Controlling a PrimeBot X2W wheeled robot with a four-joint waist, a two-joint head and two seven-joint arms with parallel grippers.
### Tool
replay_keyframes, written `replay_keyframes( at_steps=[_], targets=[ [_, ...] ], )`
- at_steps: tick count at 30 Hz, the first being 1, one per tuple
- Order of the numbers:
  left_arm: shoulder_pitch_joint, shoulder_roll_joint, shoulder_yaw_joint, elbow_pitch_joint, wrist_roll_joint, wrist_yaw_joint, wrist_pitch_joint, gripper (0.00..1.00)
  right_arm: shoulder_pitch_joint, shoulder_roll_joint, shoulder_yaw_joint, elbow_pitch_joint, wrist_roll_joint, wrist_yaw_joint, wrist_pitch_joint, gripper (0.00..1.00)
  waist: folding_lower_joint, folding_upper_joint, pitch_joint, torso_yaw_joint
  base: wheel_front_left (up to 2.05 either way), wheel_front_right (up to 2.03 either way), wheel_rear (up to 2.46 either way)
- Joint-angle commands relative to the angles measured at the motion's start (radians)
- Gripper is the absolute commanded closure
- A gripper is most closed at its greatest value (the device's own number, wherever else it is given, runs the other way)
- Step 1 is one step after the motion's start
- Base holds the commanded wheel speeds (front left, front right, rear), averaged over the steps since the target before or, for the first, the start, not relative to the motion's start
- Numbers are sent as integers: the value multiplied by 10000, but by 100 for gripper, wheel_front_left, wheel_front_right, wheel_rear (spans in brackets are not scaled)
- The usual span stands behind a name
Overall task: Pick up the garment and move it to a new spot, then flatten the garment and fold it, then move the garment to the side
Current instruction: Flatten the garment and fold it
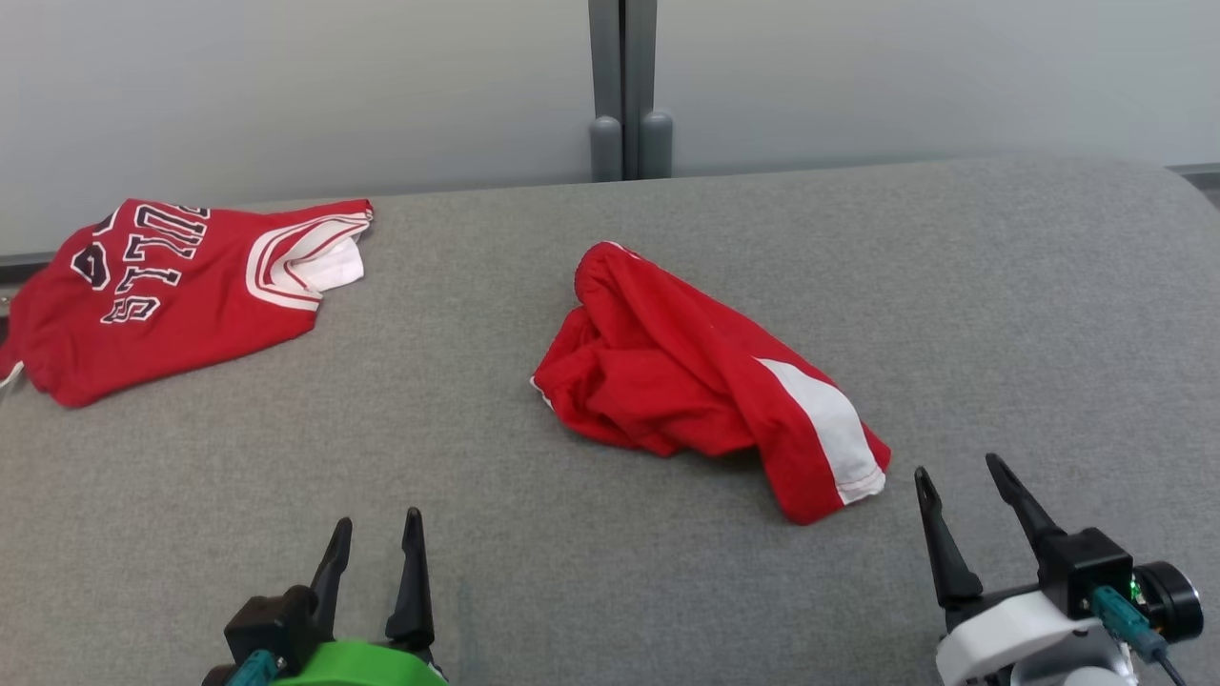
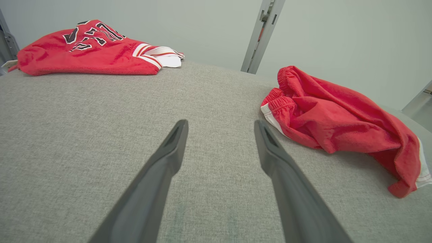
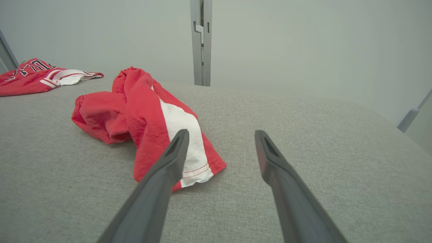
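Both gape empty, left claw (image 1: 377, 517) and right claw (image 1: 958, 466); the red shorts (image 1: 705, 381) slant toward the near-right corner of the bench (image 1: 1001, 286), hem nearest the right claw

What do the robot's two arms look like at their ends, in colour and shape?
Both have two long, dark, tapering fingers on a black block. The left end effector has a bright green collar and a teal connector. The right end effector has a white housing, a teal plug with a dark cable, a small green light and a round black part.
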Motion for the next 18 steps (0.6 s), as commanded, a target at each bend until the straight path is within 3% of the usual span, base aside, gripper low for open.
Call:
replay_keyframes(
  at_steps=[1,7,11,18],
  targets=[
    [-245,10,-18,-38,-54,58,-6,0,-351,-33,-21,7,-177,-14,8,0,0,0,151,100,0,0,0],
    [-651,13,-157,-108,-147,16,-4,0,-2023,-31,357,598,-1016,-14,8,0,0,0,790,531,0,0,0],
    [-969,15,-288,-148,-287,52,-6,0,-3808,-33,845,1842,-1365,-14,92,0,0,0,1284,947,0,0,0],
    [-1494,16,-595,-169,-536,138,-4,0,-6838,-61,1713,4392,-1266,-14,1317,0,0,0,2146,1782,0,0,0]
  ],
)
